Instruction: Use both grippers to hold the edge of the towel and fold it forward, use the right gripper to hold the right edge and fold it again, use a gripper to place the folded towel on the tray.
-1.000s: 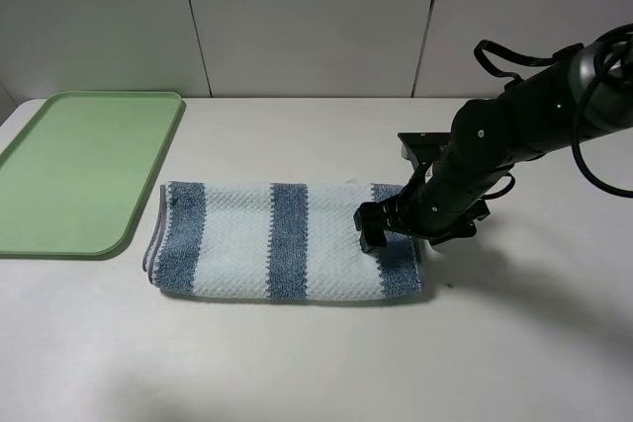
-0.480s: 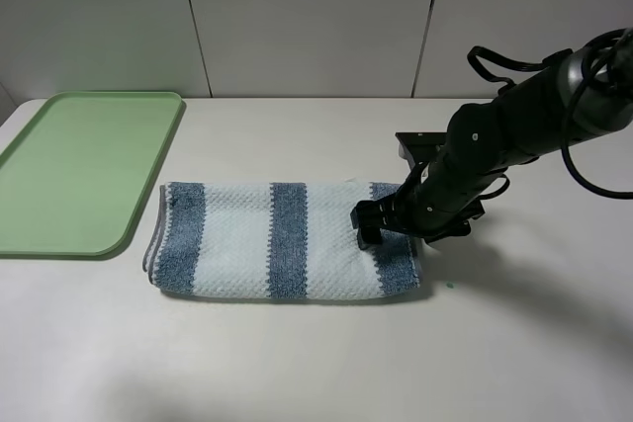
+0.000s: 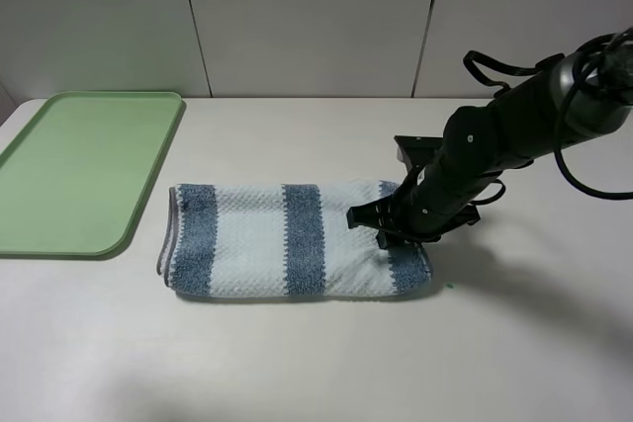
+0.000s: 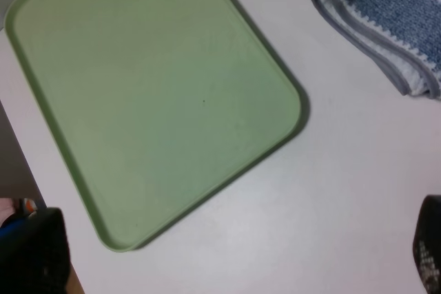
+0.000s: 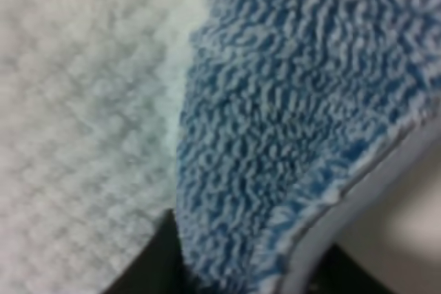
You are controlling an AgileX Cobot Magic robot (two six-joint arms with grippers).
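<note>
Beside the tray (image 3: 89,170), the folded towel (image 3: 257,254) lies lengthwise left to right.

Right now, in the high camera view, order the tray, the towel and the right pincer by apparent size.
1. towel and tray: too alike to rank; the tray lies farther back and runs past the picture's edge.
2. right pincer: clearly smallest.

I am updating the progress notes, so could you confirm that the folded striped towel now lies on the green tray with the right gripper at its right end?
Not quite: the folded striped towel lies on the white table, beside the green tray and apart from it, as the exterior high view shows. The right gripper is indeed at its right end.
</note>
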